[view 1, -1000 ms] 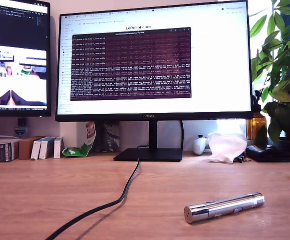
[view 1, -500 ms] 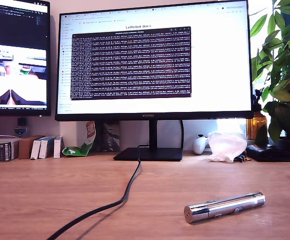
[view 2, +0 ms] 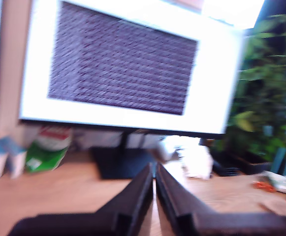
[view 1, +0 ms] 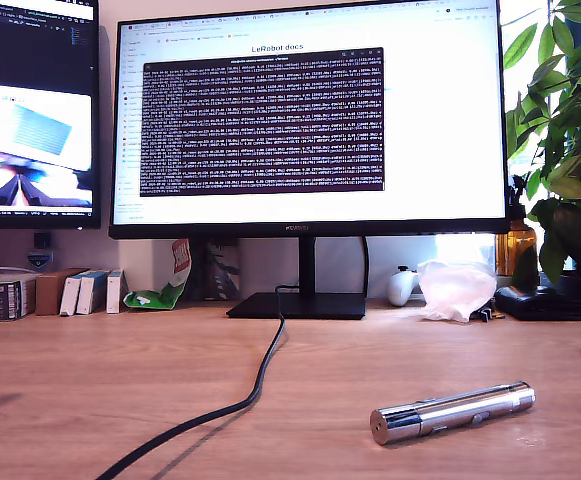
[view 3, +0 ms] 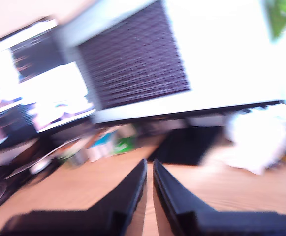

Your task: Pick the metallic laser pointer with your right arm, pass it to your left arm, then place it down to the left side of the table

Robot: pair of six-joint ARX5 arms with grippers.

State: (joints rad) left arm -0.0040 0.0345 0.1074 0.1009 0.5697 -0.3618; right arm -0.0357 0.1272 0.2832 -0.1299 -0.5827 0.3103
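Note:
The metallic laser pointer [view 1: 452,411] lies flat on the wooden table [view 1: 90,370] near its front edge, at the exterior view's right. Its wider cap end points toward the exterior view's left. No arm shows in the exterior view. In the blurred first wrist view my first gripper [view 2: 154,167] hangs above the table with its dark fingers together and nothing between them. My second gripper [view 3: 149,162] looks the same in the blurred second wrist view, shut and empty. Neither wrist view shows the pointer.
A black cable [view 1: 255,385] runs from the monitor stand [view 1: 298,305] toward the front, left of the pointer in the exterior view. Small boxes [view 1: 40,295] line the back left; a white bag [view 1: 455,290] and a plant [view 1: 570,150] stand back right.
The pointer has stayed where it was. The picture has shifted slightly, and a faint shadow has appeared on the table at the exterior view's left edge.

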